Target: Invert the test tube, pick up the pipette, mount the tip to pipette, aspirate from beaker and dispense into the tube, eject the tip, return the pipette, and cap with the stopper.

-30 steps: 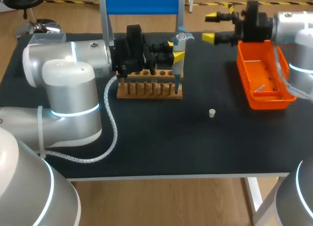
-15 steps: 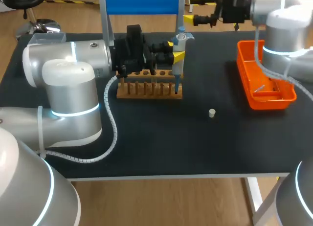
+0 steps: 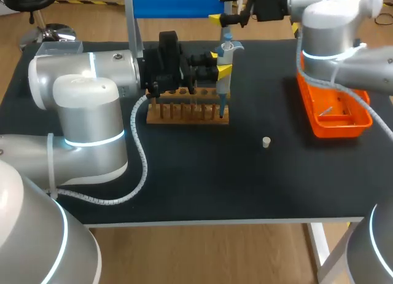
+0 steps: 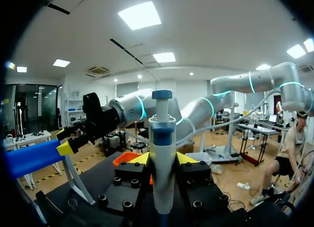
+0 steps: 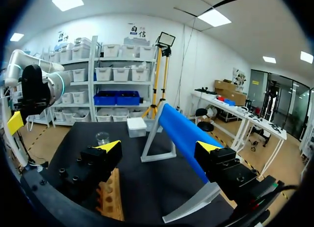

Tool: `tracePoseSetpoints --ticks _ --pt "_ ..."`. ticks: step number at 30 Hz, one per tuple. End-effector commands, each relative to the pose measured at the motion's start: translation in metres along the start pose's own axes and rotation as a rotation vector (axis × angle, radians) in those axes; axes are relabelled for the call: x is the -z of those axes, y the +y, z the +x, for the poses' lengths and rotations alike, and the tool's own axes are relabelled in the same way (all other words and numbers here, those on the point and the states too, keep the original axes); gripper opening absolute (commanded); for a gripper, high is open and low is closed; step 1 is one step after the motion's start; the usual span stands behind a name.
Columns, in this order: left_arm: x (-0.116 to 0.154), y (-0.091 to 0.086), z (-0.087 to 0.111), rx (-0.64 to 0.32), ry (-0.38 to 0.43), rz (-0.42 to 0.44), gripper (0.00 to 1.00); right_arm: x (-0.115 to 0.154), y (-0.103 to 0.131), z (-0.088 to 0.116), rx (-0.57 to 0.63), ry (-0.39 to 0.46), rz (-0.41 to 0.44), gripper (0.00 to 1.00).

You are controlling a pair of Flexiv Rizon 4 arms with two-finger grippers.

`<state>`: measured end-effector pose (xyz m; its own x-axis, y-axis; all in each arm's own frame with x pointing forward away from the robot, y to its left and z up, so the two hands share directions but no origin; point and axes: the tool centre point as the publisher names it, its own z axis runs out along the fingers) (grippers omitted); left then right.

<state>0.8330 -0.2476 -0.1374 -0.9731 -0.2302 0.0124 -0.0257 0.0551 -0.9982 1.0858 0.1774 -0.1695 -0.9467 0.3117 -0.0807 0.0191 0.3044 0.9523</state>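
Right arm has swung off the orange tray (image 3: 334, 118) since a second ago. It crossed toward the middle of the far edge, and the right pincer (image 3: 222, 6) now sits level with the right end of the blue bar (image 3: 178, 4). Left arm, rack and stopper unchanged over the same interval.

Left pincer (image 3: 220, 63): closed on the pipette (image 3: 222, 90), gripping the body from both sides. The pipette is held upright, plunger end up. Its lower end hangs just over the right end of the wooden rack (image 3: 187, 112). An upright hold probably keeps the shaft in line for pressing onto a tip, though no tip is visible on it.

Left wrist view confirms the hold: pipette (image 4: 162, 158) between the two yellow tips, right pincer (image 4: 73, 138) ahead and off to one side.

Right pincer (image 5: 159, 148): wide, holding nothing. In its own view the blue bar (image 5: 181, 133) runs ahead between the spread fingers, and I cannot tell whether it touches them. What looks like the beaker (image 5: 102, 136) stands beyond the rack (image 5: 113, 197).

Stopper (image 3: 266, 142) lies alone on the dark surface (image 3: 245, 192), well apart from rack and tray; capping not yet done. Test tube not identifiable.

Judgement: pipette pickup done, tip mounting next.
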Motion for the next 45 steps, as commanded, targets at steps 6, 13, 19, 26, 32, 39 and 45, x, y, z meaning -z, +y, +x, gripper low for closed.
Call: tracePoseSetpoints --ticks 6,13,19,26,32,39,45 --pt "-0.002 0.001 0.001 -0.001 -0.007 0.004 0.00 -0.019 -0.002 -0.005 0.003 -0.012 0.028 1.00" --pt "-0.002 0.001 0.001 -0.001 -0.007 0.004 0.00 -0.030 -0.004 -0.001 0.008 -0.010 0.038 1.00" --pt "-0.002 0.001 0.001 -0.001 -0.007 0.004 0.00 -0.030 -0.006 0.002 0.012 0.004 0.042 1.00" --pt "-0.002 0.001 0.001 -0.001 -0.007 0.004 0.00 -0.030 -0.006 0.002 0.012 0.004 0.042 1.00" --pt "-0.002 0.001 0.001 -0.001 -0.007 0.004 0.00 -0.030 -0.006 0.002 0.012 0.004 0.042 1.00" --pt "-0.002 0.001 0.001 -0.001 -0.007 0.004 0.00 -0.030 -0.006 0.002 0.012 0.004 0.042 1.00" --pt "-0.002 0.001 0.001 -0.001 -0.007 0.004 0.00 -0.030 -0.006 0.002 0.012 0.004 0.042 1.00"
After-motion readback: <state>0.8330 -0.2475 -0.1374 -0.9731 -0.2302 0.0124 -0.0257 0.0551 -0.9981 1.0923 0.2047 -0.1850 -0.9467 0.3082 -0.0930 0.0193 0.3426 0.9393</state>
